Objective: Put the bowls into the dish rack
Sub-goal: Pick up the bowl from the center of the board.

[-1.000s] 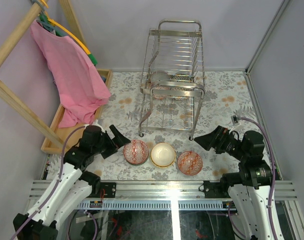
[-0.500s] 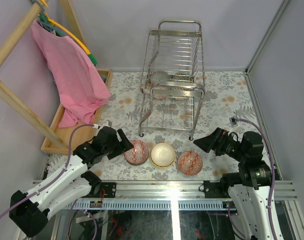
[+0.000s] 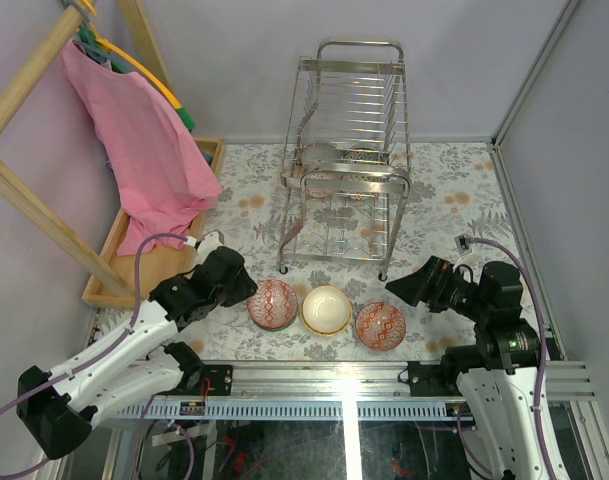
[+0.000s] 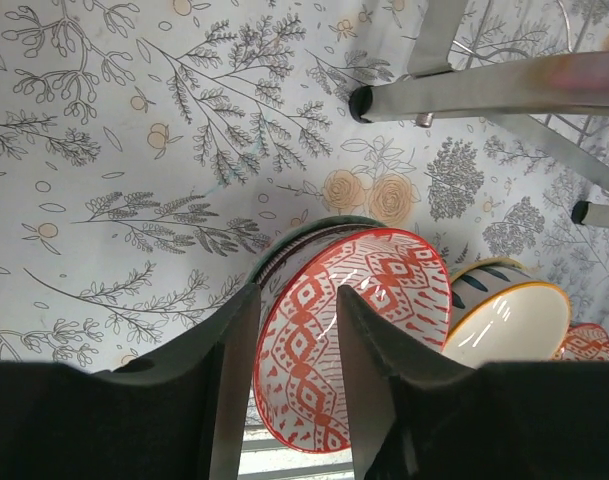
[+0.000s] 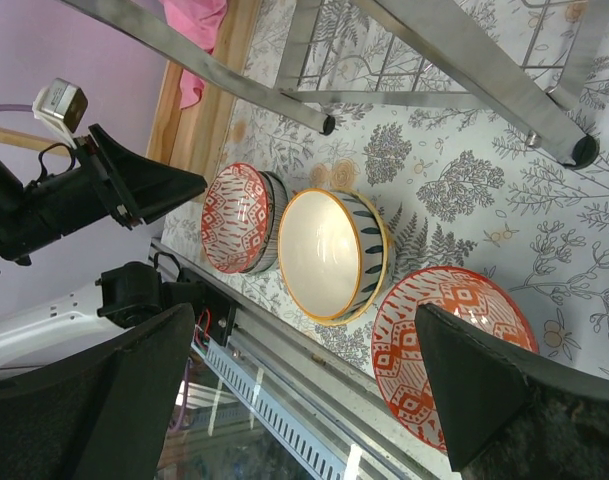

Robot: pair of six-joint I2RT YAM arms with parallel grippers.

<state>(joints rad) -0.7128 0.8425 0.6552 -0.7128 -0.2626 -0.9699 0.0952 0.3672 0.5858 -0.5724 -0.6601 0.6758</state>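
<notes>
Three bowls stand in a row near the table's front edge: a red-white bowl (image 3: pixel 273 304) nested in a grey one, a cream bowl (image 3: pixel 326 309) with blue marks outside, and a second red-white bowl (image 3: pixel 381 325). My left gripper (image 3: pixel 247 290) straddles the left rim of the first red-white bowl (image 4: pixel 369 300): one finger outside the wall, one inside, still open with a narrow gap. The dish rack (image 3: pixel 349 170) stands behind, with two bowls (image 3: pixel 319 157) on its lower tier. My right gripper (image 3: pixel 404 285) hovers wide open and holds nothing, right of the row (image 5: pixel 329 250).
A wooden tray (image 3: pixel 134 270) lies at the left under a pink cloth (image 3: pixel 144 150) that hangs from a wooden frame. The rack's legs (image 4: pixel 464 100) stand just beyond the bowls. A metal rail (image 3: pixel 334 375) runs along the near edge.
My left arm has reached right to the left red-white bowl, and its jaws have narrowed around the rim. The right arm has barely moved.
</notes>
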